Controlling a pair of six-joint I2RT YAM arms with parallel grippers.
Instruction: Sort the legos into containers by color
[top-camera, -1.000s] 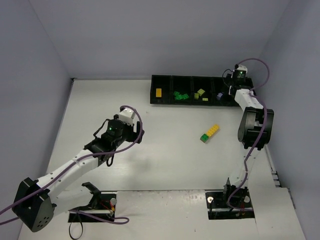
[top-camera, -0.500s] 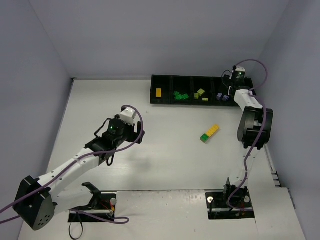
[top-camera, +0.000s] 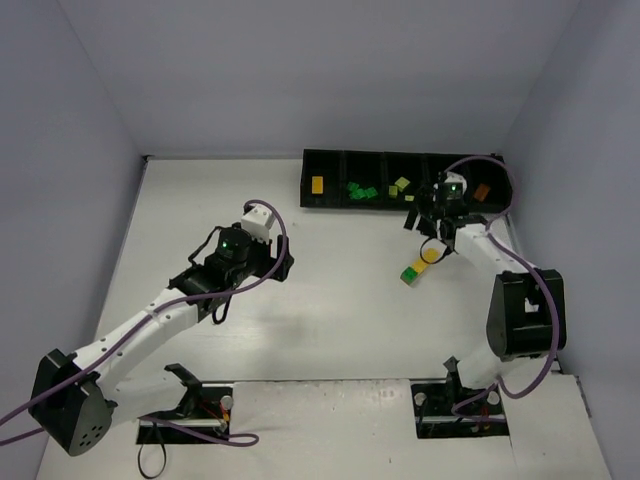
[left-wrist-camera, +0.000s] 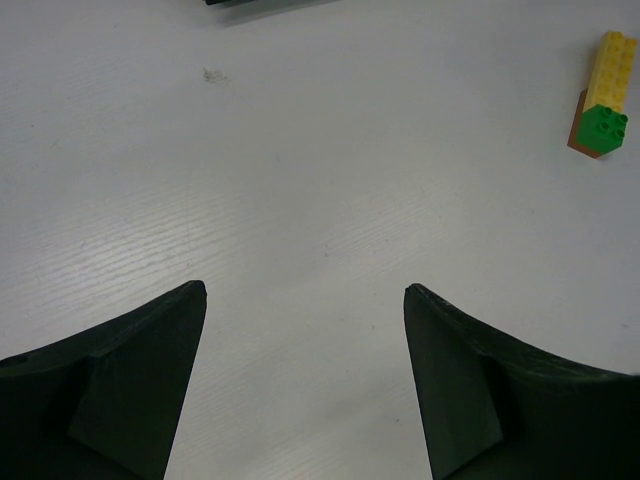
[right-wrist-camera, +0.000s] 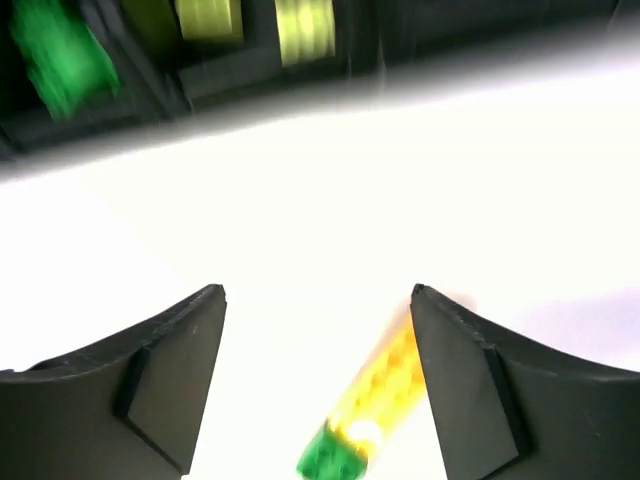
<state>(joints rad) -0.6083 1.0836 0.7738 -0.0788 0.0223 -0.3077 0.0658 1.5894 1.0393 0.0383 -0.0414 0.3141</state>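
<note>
Right arm has swung off the tray's right end. Top view: right gripper hangs over the table, just beside the yellow-and-green stack and near the front edge of the black tray. Broad bare table lies between the arms.

Left wrist: left gripper has its fingers apart, holding nothing. The stack sits near the upper right edge.

Right wrist, blurred: fingers apart, holding nothing. The stack lies low between them, nearer the right one, with the tray front edge across the top.
</note>
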